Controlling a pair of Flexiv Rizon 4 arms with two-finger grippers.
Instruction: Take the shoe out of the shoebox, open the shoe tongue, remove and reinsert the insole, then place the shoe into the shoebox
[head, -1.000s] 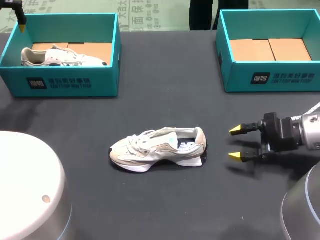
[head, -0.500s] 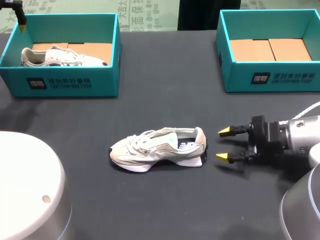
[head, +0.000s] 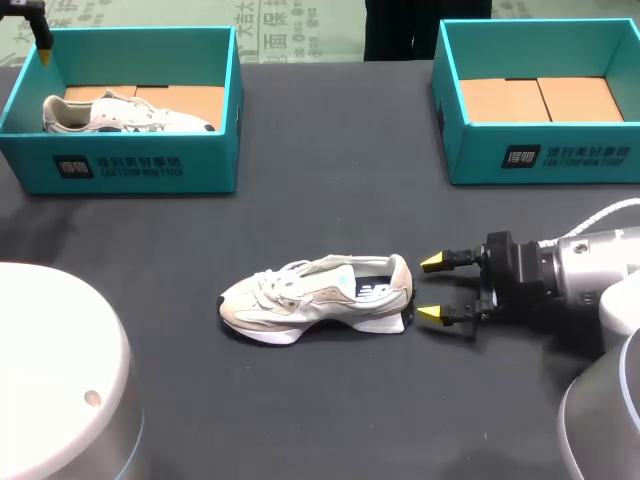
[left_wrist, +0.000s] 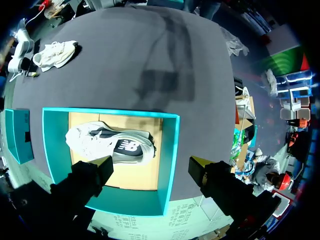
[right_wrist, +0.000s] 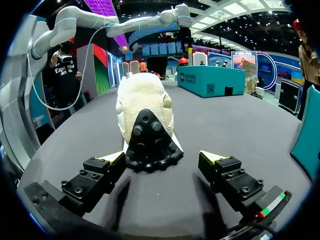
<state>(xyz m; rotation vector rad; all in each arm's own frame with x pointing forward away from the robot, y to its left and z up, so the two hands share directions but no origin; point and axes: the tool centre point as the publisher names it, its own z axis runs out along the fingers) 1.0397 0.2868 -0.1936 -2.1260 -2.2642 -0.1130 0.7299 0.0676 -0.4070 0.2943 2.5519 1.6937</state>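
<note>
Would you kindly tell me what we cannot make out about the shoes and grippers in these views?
Insole of the table shoe: dark inside the collar in the head view; behind the heel in the right wrist view.
Left gripper: cut off by the head view's edge, one tip showing.
Boxed shoe: its lower edge hidden by the shoebox wall, head view.

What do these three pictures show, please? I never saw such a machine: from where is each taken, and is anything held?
It is a robot with two arms at a dark table. One picture looks down from above; each round picture comes from a wrist camera. A pale shoe stands on the table. Farther back are two teal boxes: the left box holds a second shoe, the right box shows only cardboard. The right gripper, open, is just behind the shoe's heel. The left gripper, open, hangs above the left box. Nothing is held.
</note>
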